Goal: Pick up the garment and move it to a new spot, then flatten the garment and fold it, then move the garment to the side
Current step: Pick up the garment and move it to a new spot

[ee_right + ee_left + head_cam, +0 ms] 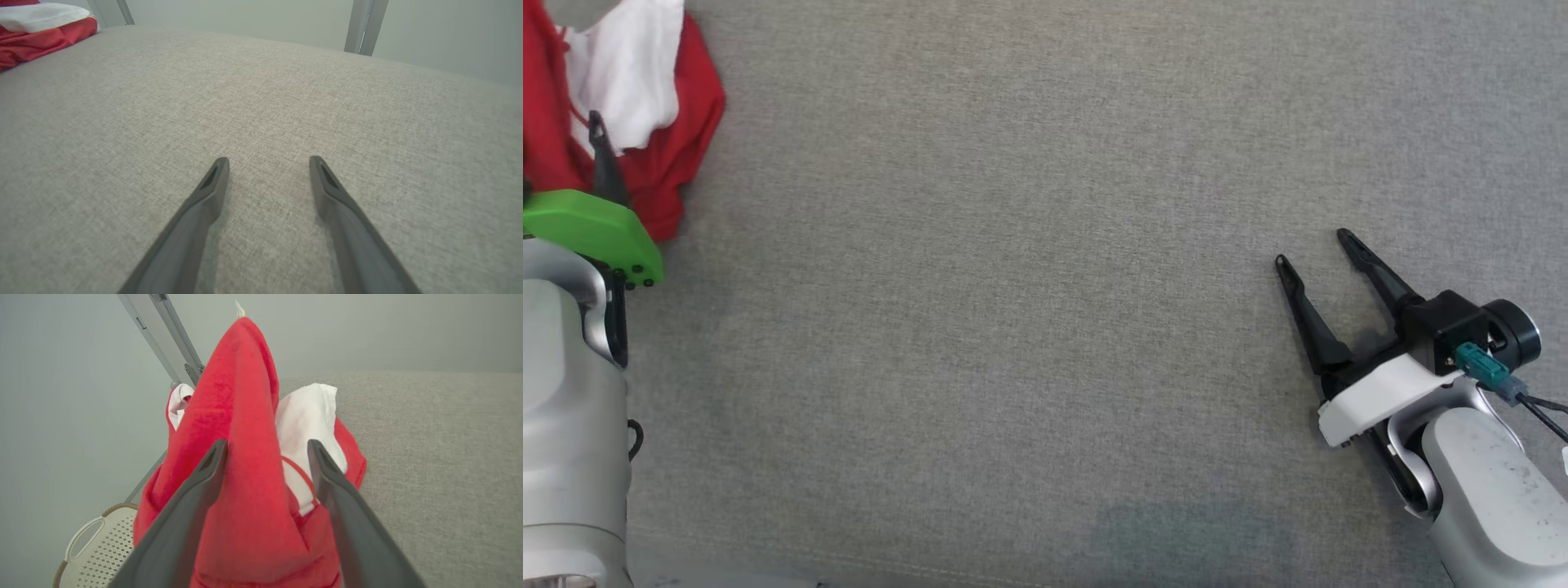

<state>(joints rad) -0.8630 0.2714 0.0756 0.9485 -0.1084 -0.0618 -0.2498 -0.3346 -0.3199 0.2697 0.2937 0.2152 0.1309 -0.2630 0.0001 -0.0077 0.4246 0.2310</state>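
left gripper gapes astride the garment at the bench's far-left corner. bite deep, then lift; right gripper idles open.

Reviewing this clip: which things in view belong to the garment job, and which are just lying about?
Belongs to the job:
- red and white garment, bunched at the far left
- left gripper, open, fingers astride a red fold
- right gripper, open, over bare cloth

Just there:
- grey cloth surface
- pale perforated basket
- metal frame struts
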